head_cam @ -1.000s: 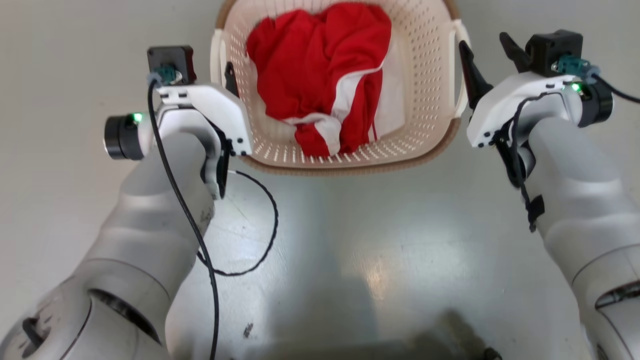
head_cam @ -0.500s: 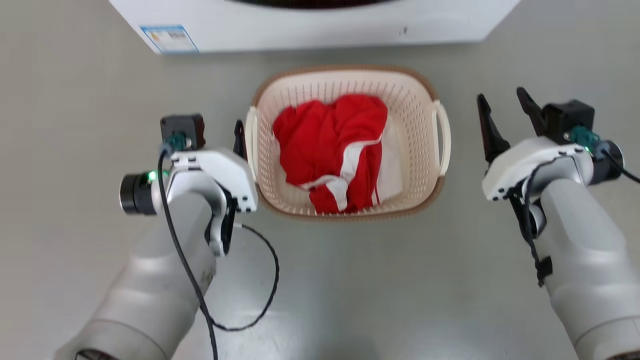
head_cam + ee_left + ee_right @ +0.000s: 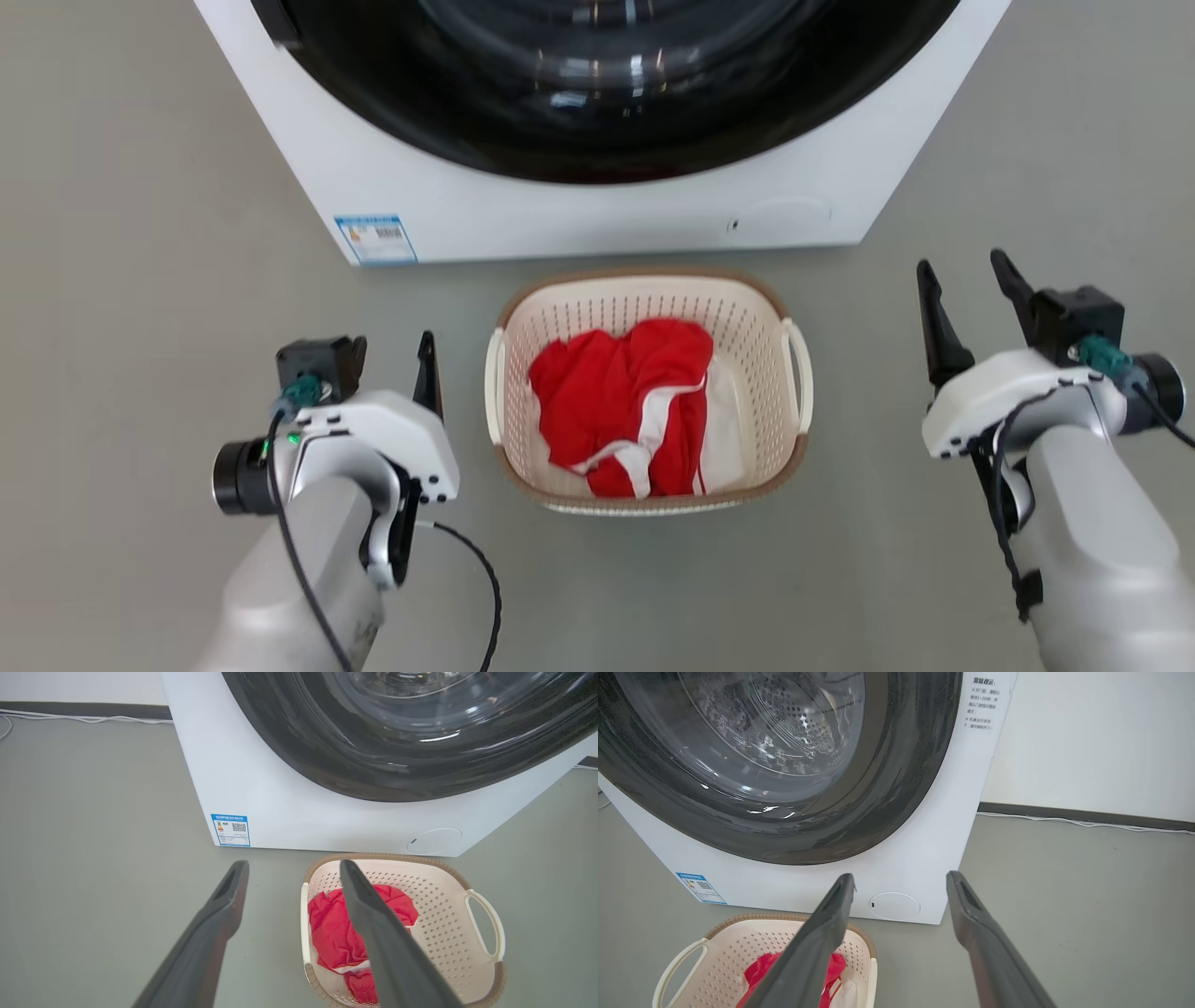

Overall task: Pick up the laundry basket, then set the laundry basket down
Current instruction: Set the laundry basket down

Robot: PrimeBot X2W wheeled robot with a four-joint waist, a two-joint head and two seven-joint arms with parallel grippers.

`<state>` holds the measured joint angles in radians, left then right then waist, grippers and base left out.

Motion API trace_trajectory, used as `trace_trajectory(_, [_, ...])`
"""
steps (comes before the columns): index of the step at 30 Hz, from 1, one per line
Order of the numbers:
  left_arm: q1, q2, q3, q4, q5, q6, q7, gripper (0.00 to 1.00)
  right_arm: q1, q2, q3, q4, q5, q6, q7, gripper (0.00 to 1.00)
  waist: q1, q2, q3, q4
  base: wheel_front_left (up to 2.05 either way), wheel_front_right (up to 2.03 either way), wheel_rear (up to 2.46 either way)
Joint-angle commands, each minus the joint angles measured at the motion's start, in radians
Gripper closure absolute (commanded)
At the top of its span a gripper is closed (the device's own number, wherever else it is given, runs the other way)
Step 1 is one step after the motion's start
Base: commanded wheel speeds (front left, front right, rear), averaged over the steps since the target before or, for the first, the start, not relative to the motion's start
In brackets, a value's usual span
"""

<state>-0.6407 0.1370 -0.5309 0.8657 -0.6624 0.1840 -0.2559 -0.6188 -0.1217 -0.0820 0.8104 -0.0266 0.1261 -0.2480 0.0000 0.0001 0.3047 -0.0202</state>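
A white washing machine [image 3: 597, 219] (blue label [image 3: 375, 240] low on its front) stands on the grey floor [image 3: 140, 233] ahead of the left hand [image 3: 392, 353].

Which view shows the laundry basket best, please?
The head view: the whole laundry basket, rim and both handles, from above. In the left wrist view a finger crosses it; the right wrist view cuts off its lower part.

Inventory: one laundry basket [image 3: 747, 313] with two loop handles [image 3: 801, 373], one red garment [image 3: 597, 392], one washing machine [image 3: 579, 229], one left pincer [image 3: 393, 343], one right pincer [image 3: 962, 261].
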Motion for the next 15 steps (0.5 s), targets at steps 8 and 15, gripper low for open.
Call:
trace_trajectory(8, [0.132, 0.035, 0.155, -0.11, 0.071, -0.027, -0.006, 0.0, 0.123, 0.004, 0.027, -0.108, 0.012, 0.005, -0.014, 0.0, 0.0, -0.0001, -0.152, -0.02, 0.0, 0.0, 0.0])
trace_trajectory(15, [0.273, 0.026, 0.252, -0.196, 0.116, -0.034, -0.006, 0.0, 0.224, -0.01, 0.052, -0.161, 0.031, 0.005, -0.014, 0.0, 0.0, -0.0001, -0.245, -0.029, 0.0, 0.0, 0.0])
